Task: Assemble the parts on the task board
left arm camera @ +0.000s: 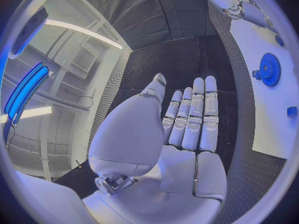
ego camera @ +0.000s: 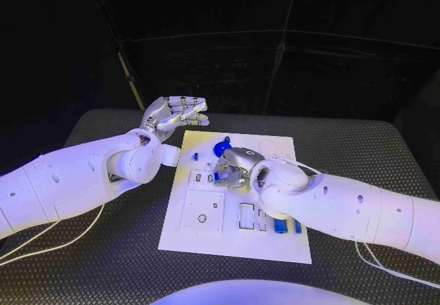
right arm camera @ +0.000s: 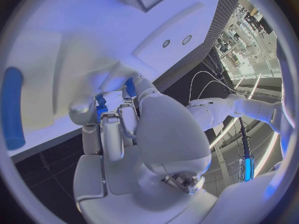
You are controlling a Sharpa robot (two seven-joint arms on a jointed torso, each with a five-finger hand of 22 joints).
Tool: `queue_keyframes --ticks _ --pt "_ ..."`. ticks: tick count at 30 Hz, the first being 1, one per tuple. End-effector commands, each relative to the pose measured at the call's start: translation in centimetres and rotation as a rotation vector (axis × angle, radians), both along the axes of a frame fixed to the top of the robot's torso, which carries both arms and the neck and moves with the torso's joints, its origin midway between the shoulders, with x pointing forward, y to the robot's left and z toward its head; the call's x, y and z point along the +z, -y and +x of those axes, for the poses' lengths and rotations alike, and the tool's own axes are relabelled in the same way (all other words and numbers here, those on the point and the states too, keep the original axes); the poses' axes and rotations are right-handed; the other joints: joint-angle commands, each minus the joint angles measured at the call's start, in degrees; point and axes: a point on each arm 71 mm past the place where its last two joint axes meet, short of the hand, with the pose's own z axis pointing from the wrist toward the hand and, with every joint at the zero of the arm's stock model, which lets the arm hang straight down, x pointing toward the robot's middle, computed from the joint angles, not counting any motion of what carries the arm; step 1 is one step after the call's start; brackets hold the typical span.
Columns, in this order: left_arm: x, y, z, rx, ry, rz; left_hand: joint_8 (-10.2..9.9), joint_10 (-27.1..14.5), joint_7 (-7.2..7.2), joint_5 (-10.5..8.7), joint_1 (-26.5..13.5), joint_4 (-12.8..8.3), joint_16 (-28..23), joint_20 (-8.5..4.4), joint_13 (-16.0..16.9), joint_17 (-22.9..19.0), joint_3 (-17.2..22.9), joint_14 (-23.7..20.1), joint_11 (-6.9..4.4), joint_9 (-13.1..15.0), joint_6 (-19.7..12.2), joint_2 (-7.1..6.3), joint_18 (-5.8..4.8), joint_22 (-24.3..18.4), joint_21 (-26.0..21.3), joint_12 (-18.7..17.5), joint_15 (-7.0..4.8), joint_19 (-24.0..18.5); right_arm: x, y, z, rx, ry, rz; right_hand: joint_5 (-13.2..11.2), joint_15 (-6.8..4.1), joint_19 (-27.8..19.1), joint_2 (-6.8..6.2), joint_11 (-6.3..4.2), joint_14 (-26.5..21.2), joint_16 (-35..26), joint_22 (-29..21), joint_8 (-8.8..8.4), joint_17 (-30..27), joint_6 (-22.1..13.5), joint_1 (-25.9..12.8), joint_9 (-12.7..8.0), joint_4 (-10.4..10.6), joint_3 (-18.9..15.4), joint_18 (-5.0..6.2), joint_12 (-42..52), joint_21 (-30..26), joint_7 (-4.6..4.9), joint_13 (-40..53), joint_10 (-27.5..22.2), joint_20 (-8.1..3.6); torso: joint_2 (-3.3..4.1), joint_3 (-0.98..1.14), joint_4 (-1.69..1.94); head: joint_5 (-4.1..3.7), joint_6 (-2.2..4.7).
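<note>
The flat white plastic task board (ego camera: 275, 244) looks smooth and matt; the black table (ego camera: 367, 152) is textured, rubbery. Glossy blue plastic gear (left arm camera: 270, 69); silver metallic right hand (ego camera: 234, 166).

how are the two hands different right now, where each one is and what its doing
The left hand is raised off the far left corner of the task board, while the right hand is down over the board's middle. The left hand holds nothing, its fingers straight and apart; the right hand's fingers curl onto the board around a small blue part. Both are silver hands on white arms.
</note>
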Motion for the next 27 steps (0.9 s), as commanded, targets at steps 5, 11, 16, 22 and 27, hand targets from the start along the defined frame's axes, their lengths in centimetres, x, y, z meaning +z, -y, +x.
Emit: queue_keyframes --ticks 5,11,16,22,27 --pt "0.18 0.09 0.02 -0.011 0.009 -0.004 -0.19 0.24 0.01 0.00 -0.01 0.00 -0.16 -0.03 -0.01 0.05 -0.20 0.29 0.11 -0.03 0.43 0.45 0.63 -0.05 -0.33 -0.18 0.10 0.25 -0.40 0.16 -0.01 -0.015 -0.007 -0.016 -0.71 0.60 -0.43 -1.20 0.40 5.03 -0.31 -0.22 -0.53 10.80 -1.24 -1.30 0.03 0.87 -0.41 -0.86 -0.05 -0.40 0.34 -0.10 -0.58 0.37 0.01 0.01 0.00 0.03 -0.03" --pt "0.17 0.06 0.04 -0.010 0.009 -0.004 -0.19 0.24 0.01 0.00 -0.01 0.00 -0.16 -0.03 -0.01 0.05 -0.20 0.29 0.11 -0.03 0.43 0.45 0.63 -0.05 -0.33 -0.18 0.10 0.25 -0.31 0.11 -0.01 -0.018 0.000 -0.006 -0.58 0.74 -0.45 -1.96 0.54 5.01 -0.36 -0.33 -0.64 10.70 -1.87 -2.36 0.08 1.44 -1.06 -0.83 -0.18 -0.50 0.46 -0.27 -0.75 0.53 0.00 0.01 0.02 -0.03 -0.07" --pt "0.16 0.06 0.04 -0.012 0.008 -0.004 -0.19 0.24 0.01 0.00 -0.01 0.00 -0.16 -0.03 -0.01 0.05 -0.20 0.29 0.11 -0.03 0.43 0.45 0.63 -0.05 -0.33 -0.18 0.10 0.25 -0.26 0.12 0.01 -0.021 0.005 0.001 -0.60 0.94 -0.63 -2.50 0.80 4.99 -0.41 -0.67 -1.25 10.61 -3.48 -2.64 -0.04 1.71 -1.51 -0.78 -0.56 -0.71 0.77 -0.67 -1.18 0.68 0.01 0.01 0.01 -0.03 -0.13" --pt "0.15 0.06 0.06 -0.012 0.007 -0.004 -0.19 0.24 0.01 0.00 -0.01 0.00 -0.16 -0.03 -0.01 0.05 -0.20 0.29 0.11 -0.03 0.43 0.45 0.63 -0.05 -0.33 -0.18 0.10 0.25 -0.12 0.10 0.03 -0.027 0.016 0.019 -0.91 1.37 -0.88 -3.46 1.31 4.91 -0.55 -1.09 -1.83 10.30 -5.65 -3.02 -0.05 2.50 -2.18 -0.73 -1.52 -0.97 1.32 -1.74 -2.20 1.04 0.00 0.02 0.01 -0.06 -0.13" --pt "0.14 0.05 0.06 -0.012 0.007 -0.004 -0.19 0.24 0.01 0.00 -0.01 0.00 -0.16 -0.03 -0.01 0.05 -0.20 0.29 0.11 -0.03 0.43 0.45 0.63 -0.05 -0.33 -0.18 0.10 0.25 0.13 0.08 0.02 -0.030 0.034 0.049 -0.75 1.77 -1.08 -4.51 1.78 4.85 -0.66 -1.41 -1.93 10.07 -7.60 -2.98 -0.02 3.87 -2.90 -0.67 -2.75 -1.19 1.83 -3.24 -3.40 1.43 0.02 0.02 0.03 -0.09 -0.13"
